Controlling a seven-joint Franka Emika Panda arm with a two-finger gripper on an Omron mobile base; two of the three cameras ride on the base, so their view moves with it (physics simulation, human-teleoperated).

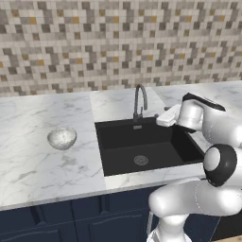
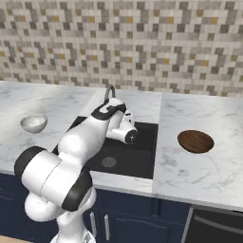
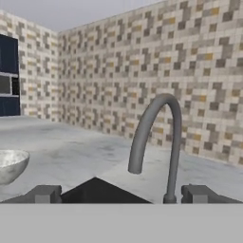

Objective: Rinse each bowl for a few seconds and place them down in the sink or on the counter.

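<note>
White arm links fill our foreground in both base views, bent over the front of the counter (image 1: 42, 165), with the wrist reaching forward above the right part of the sink (image 1: 142, 146). We judge the task to be at its start: no bowl is held, no water runs from the faucet (image 1: 140, 100), and the black basin holds nothing but its drain. The gripper (image 3: 121, 194) points almost level at the faucet, whose neck rises between the two finger tips in the hand view; the jaws stand wide apart and hold nothing. The grey bowl (image 1: 62, 137) sits upright on the counter left of the sink, well apart from the hand. The brown bowl (image 2: 195, 141) rests on the counter to the right of the sink. Both bowls remain to be rinsed and set down. Beyond them rises the mosaic wall (image 1: 118, 42).
</note>
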